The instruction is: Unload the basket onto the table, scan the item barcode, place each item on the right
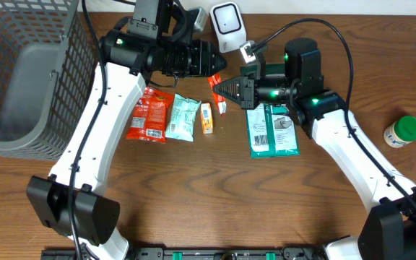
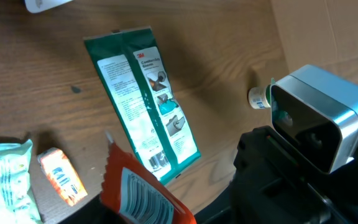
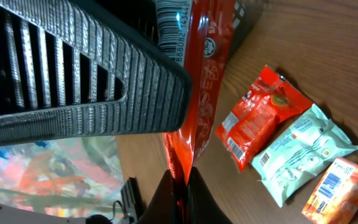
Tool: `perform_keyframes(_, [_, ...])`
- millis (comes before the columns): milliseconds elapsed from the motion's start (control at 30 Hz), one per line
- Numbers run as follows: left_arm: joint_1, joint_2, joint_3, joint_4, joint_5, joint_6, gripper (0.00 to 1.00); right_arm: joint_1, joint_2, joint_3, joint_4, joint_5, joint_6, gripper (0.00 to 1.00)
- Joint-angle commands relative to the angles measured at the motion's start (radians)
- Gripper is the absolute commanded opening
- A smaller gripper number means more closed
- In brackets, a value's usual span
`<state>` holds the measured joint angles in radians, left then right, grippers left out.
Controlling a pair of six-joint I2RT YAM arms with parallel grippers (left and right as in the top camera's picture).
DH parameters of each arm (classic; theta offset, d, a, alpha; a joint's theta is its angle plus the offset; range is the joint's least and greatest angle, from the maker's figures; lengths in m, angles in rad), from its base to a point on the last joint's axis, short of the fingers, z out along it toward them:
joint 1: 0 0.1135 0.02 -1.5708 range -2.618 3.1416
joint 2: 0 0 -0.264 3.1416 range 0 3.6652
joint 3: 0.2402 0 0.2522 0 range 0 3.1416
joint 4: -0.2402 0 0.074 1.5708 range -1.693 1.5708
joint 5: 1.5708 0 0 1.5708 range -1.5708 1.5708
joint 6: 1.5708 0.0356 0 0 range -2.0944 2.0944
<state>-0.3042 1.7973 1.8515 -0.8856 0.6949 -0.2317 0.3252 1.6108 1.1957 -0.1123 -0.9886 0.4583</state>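
An orange-red packet (image 1: 219,98) hangs in the air at mid-table, and my right gripper (image 1: 224,88) is shut on its lower edge. The right wrist view shows the pinch (image 3: 180,186), with the packet (image 3: 197,93) rising from it, a barcode at its top. My left gripper (image 1: 219,66) is level with the packet's upper part. One of its ribbed fingers (image 3: 73,68) lies against that part. In the left wrist view the packet's barcode face (image 2: 138,190) fills the bottom edge, and my own fingers there are hidden. The white scanner (image 1: 226,25) stands at the back.
A green flat pack (image 1: 271,130) lies under the right arm. A red snack bag (image 1: 149,115), a mint packet (image 1: 183,118) and a small orange box (image 1: 206,118) lie in a row. A wire basket (image 1: 20,79) stands at the left, and a green-capped bottle (image 1: 403,131) at the far right.
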Motion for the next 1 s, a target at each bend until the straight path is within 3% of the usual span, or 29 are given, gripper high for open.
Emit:
perform_keyframes(0, [0.0,0.01,-0.002,0.002,-0.015,0.005,0.37,-0.004,-0.011,0.002,0.005,-0.026,0.043,0.01])
perform_keyframes(100, [0.0,0.01,-0.002,0.005,-0.015,0.005,0.23,-0.004,-0.011,0.002,0.016,-0.027,0.043,0.01])
perform_keyframes(167, [0.0,0.01,-0.002,0.008,-0.025,0.004,0.19,-0.003,-0.011,0.002,0.032,-0.027,0.044,0.02])
perform_keyframes(267, [0.0,0.01,-0.002,0.01,-0.039,0.004,0.08,-0.004,-0.011,0.002,0.054,-0.026,0.06,0.09])
perform_keyframes(367, [0.0,0.01,-0.002,0.01,-0.045,-0.003,0.07,-0.004,-0.011,0.002,0.064,-0.013,0.052,0.23])
perform_keyframes(500, [0.0,0.01,-0.002,0.007,-0.139,-0.103,0.07,-0.007,-0.011,0.002,0.054,0.012,-0.03,0.44])
perform_keyframes(633, [0.0,0.009,-0.002,-0.033,-0.315,-0.26,0.07,-0.011,-0.024,0.003,-0.018,0.147,-0.058,0.46])
perform_keyframes(967, [0.0,0.01,-0.002,-0.083,-0.421,-0.253,0.07,-0.002,-0.095,0.108,-0.386,0.518,-0.233,0.48])
